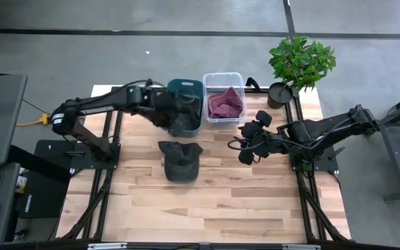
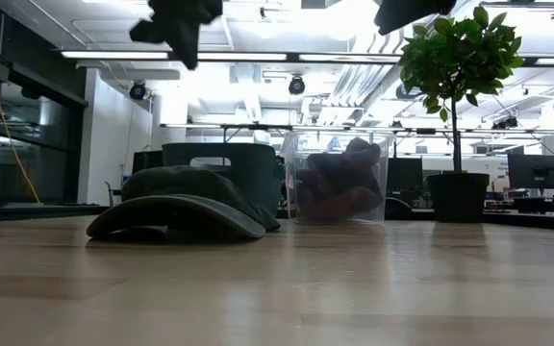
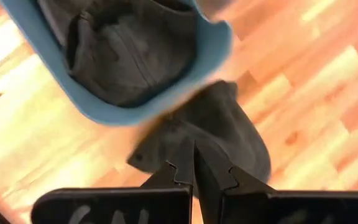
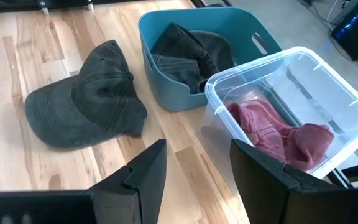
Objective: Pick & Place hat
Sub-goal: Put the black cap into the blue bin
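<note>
Left wrist view: left gripper [image 3: 194, 171] shut, empty, above teal bin [image 3: 213, 56]; right gripper [image 4: 197, 165] parted, empty (only right wrist view shows the bin's cap [image 4: 188, 53]).

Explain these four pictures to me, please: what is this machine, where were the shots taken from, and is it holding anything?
It is a robot with two dark arms at a wooden table, each ending in a two-finger gripper. One picture looks straight down from above, one looks level across the tabletop, and two come from cameras on the arms' wrists.

On the table lies a dark grey cap. Behind it stand a teal bin with another dark cap inside, a clear box with a red cap in it, and a potted plant.

The left gripper is shut and empty, hovering by the teal bin. The right gripper is open and empty, near the clear box. Nothing is held.
</note>
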Available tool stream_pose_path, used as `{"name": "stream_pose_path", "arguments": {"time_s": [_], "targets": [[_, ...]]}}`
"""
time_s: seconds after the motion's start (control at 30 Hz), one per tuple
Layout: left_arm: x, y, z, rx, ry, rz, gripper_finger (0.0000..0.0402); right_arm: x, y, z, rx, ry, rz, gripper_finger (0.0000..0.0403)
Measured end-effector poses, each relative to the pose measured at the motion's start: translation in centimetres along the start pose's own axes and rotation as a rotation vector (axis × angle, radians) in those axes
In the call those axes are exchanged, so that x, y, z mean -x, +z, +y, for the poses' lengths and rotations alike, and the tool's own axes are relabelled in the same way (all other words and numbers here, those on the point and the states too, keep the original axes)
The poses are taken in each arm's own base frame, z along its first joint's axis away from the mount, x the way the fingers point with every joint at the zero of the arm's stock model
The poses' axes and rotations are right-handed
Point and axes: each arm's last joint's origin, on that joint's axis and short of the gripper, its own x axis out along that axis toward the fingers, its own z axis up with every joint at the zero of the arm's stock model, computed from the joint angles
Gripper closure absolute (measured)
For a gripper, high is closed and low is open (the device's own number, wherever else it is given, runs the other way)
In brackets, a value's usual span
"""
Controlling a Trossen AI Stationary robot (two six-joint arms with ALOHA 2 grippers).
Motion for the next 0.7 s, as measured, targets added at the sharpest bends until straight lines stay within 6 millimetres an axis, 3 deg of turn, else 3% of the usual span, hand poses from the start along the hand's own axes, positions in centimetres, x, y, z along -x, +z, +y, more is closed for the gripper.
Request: {"name": "stream_pose_path", "arguments": {"time_s": [0.4, 0.53, 0.7], "targets": [[1.8, -6.3, -5.0, -0.119, -0.048, -0.032, 0.0402, 0.0, -0.1, 0.1, 0.037, 0.052, 0.024, 0.0231], [1.2, -8.0, -6.8, -0.116, -0.043, -0.047, 0.0402, 0.0, -0.1, 0.2, 0.053, 0.062, 0.027, 0.0231], [0.6, -9.9, -7.7, 0.016, -0.018, -0.032, 0.0402, 0.0, -0.2, 0.3, 0.047, 0.101, 0.047, 0.0231]]}}
